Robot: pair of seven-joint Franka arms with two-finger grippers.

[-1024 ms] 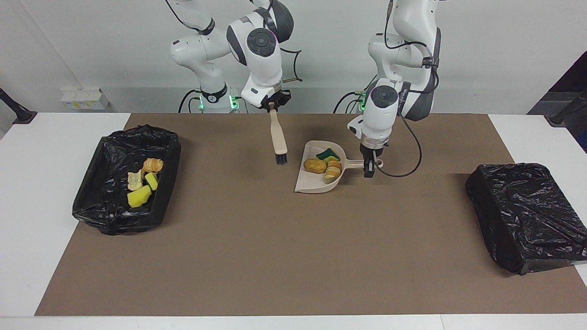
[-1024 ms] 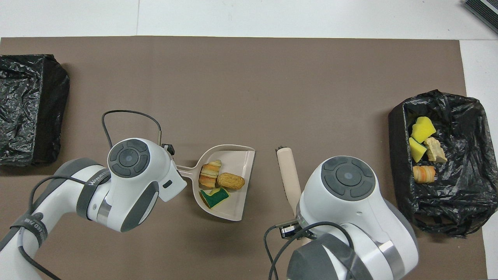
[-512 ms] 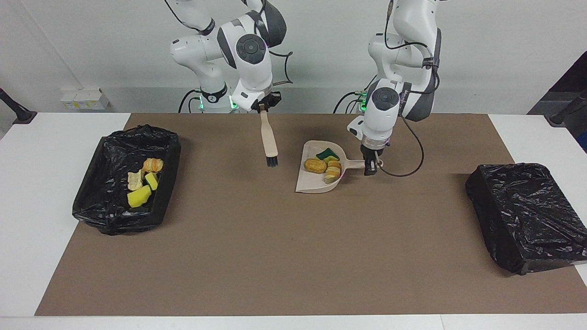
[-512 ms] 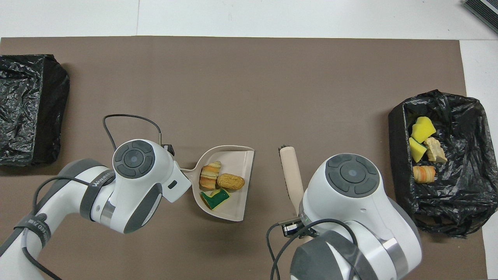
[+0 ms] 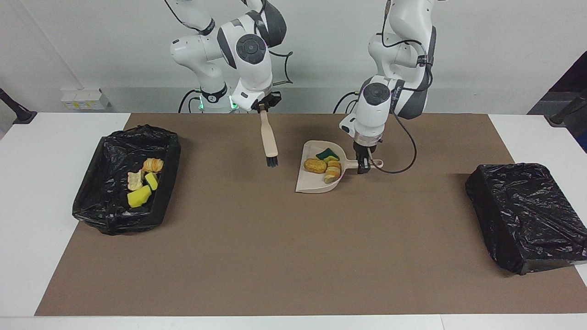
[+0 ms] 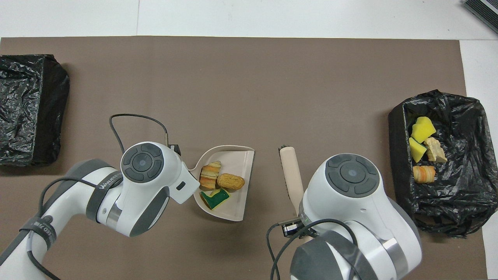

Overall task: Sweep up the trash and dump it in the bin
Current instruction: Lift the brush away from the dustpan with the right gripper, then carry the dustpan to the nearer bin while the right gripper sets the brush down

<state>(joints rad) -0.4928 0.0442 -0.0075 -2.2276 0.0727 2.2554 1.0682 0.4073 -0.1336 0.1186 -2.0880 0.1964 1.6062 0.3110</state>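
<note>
A beige dustpan rests on the brown mat and holds three pieces of trash: a green-and-yellow sponge, a tan bread piece and a striped bread piece. My left gripper is closing on the dustpan's handle; its own wrist hides it in the overhead view. My right gripper is shut on a beige brush, bristles down over the mat beside the dustpan's open edge. Several more scraps lie in the open bin.
The open black-lined bin stands at the right arm's end of the table. A second bin covered in black plastic stands at the left arm's end. The brown mat covers the table between them.
The right gripper carried the brush a little away from the dustpan toward the right arm's end, then held still. The left wrist shifted along the handle toward the pan. The dustpan stayed put.
</note>
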